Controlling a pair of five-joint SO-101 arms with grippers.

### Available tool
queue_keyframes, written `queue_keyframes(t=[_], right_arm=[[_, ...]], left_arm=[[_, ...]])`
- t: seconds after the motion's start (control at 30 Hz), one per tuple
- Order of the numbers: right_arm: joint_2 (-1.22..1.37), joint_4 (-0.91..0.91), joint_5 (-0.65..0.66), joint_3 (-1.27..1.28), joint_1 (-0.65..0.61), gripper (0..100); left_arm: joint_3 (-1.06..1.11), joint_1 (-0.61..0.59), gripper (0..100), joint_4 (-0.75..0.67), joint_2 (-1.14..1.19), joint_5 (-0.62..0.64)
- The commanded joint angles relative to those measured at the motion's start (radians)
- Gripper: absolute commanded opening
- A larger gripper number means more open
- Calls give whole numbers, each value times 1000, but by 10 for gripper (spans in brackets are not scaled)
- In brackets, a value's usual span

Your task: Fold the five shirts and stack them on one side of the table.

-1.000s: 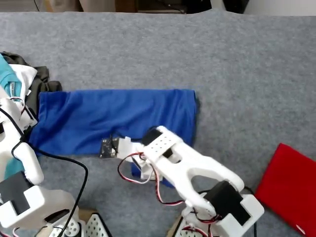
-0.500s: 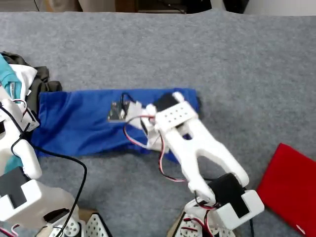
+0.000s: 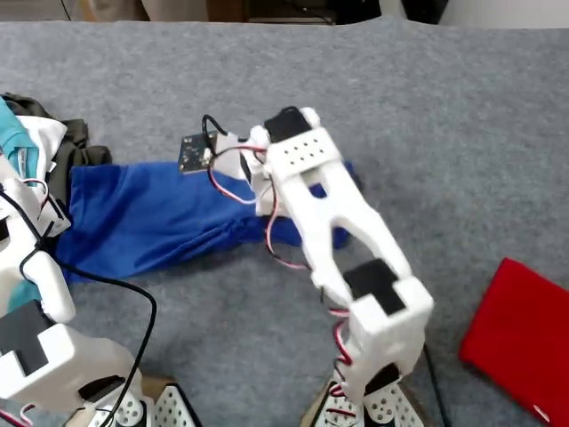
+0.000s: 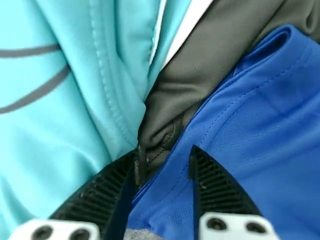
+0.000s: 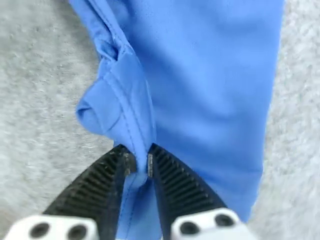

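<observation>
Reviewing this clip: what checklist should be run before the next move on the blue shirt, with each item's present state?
1. Right gripper shut on the blue shirt at its hem: ok.
2. Left gripper holding the shirt's other end: not ok, it is part open.
3. Blue shirt lying flat: not ok, it is bunched along its near edge.
4. Dark shirt apart from the blue one: not ok, they touch at the left gripper.
5. Red shirt apart from the blue shirt: ok.
</observation>
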Motion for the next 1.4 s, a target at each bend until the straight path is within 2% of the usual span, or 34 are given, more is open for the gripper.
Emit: queue_keyframes(t=[0.0, 0.3, 0.47, 0.53, 0.67, 0.73, 0.97, 1.13, 1.37], right_arm=[[82, 31, 60, -137, 15, 4], [222, 28, 212, -289, 21, 5], [237, -29, 235, -306, 21, 13], [237, -54, 235, -306, 21, 75], [237, -81, 232, -306, 21, 267], [232, -81, 212, -308, 21, 288], [128, 20, 198, -308, 22, 207], [79, 64, 169, -229, 61, 3], [-5, 66, 100, -24, 168, 5]], left_arm=[[-38, -9, 157, -17, -4, 5], [-35, -9, 157, -18, -2, 5], [-35, -8, 157, -18, -2, 5], [-35, -8, 157, -18, -2, 5], [-35, -6, 156, -18, -2, 5], [-35, -6, 156, -18, -2, 5], [-35, -5, 156, -18, -1, 5], [-35, -5, 156, -20, -1, 5], [12, -2, 157, -83, -2, 5]])
